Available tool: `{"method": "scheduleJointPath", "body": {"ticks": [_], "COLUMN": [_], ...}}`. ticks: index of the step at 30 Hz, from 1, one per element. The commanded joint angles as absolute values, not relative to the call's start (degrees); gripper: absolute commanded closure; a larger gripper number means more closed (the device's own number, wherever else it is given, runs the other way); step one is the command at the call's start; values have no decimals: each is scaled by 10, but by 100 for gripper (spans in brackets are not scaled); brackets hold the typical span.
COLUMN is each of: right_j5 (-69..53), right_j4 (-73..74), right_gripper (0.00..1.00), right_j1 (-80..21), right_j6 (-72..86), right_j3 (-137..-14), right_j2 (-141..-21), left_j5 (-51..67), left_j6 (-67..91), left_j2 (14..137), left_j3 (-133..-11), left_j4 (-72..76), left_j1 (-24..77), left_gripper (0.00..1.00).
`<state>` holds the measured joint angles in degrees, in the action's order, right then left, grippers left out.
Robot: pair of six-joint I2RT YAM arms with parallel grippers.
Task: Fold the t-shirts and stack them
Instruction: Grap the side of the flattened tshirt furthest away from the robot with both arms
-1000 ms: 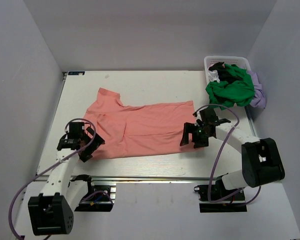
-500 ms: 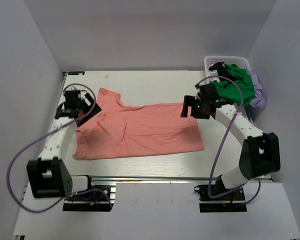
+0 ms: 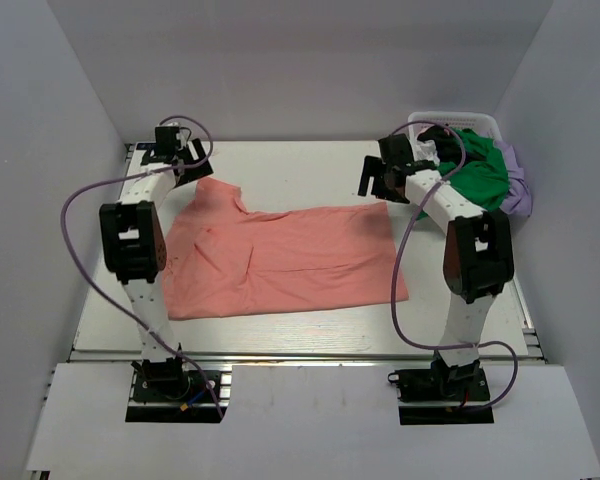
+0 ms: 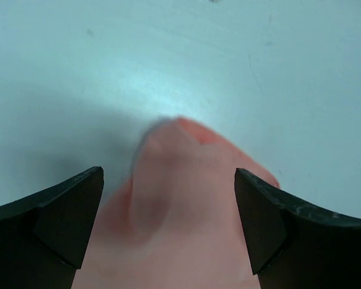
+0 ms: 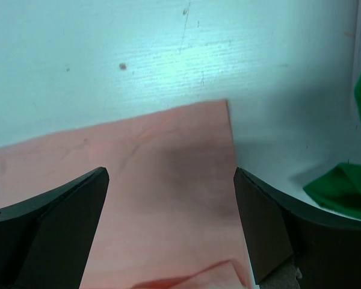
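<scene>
A salmon-pink t-shirt lies spread flat across the middle of the table. My left gripper hovers open over its far-left sleeve tip, with cloth below the black fingers but nothing pinched. My right gripper hovers open above the shirt's far-right corner, its fingers straddling that edge without contact. A bright green t-shirt, a lilac one and a dark one are heaped in the basket.
The white lattice basket stands at the table's far right corner, and green cloth spills from it close to my right gripper. Grey walls close in the left, back and right. Both arms stretch far out from their bases.
Both arms have swung from the shirt's near side to its far edge, the left to the sleeve, the right to the far-right corner. Both grippers stayed open. The shirt lies as before.
</scene>
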<state>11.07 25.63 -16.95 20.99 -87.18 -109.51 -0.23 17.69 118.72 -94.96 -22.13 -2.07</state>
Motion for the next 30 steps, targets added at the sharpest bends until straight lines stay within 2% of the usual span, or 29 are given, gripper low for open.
{"method": "scheduleJointPath", "body": {"ticks": [1,8,11,12,15,16,18,19,25,30], "right_j5": [144,156,162,158,145,136,129,131,134,157], "right_j4": [261,276,280,279,284,287,287,287,294,298], "right_gripper": [10,10,10,10,10,10,10,10,10,10], "right_j1": [-166,-156,-149,-149,-146,-144,-142,-141,-136,-137], "right_j6": [219,218,224,223,231,240,243,252,270,285], "right_j3": [-926,-978,-998,-1002,-1027,-1046,-1061,-1068,-1094,-1063], "right_j2": [-1120,-1172,-1193,-1204,-1233,-1241,-1265,-1270,-1309,-1311], "left_j5": [2,21,28,28,44,44,57,62,82,97], "left_j6": [132,132,132,132,138,145,145,145,140,140], "left_j2": [1255,1323,1328,1328,1328,1334,1339,1345,1333,1298], "left_j3": [-1047,-1079,-1079,-1079,-1067,-1067,-1080,-1080,-1062,-1028], "left_j4": [-221,-171,-164,-159,-149,-149,-149,-149,-117,-95], "left_j1": [-22,-22,-22,-22,-22,-22,-22,-22,-22,-22], "left_gripper": [0,2,22,37,56,69,83,100,100,100]}}
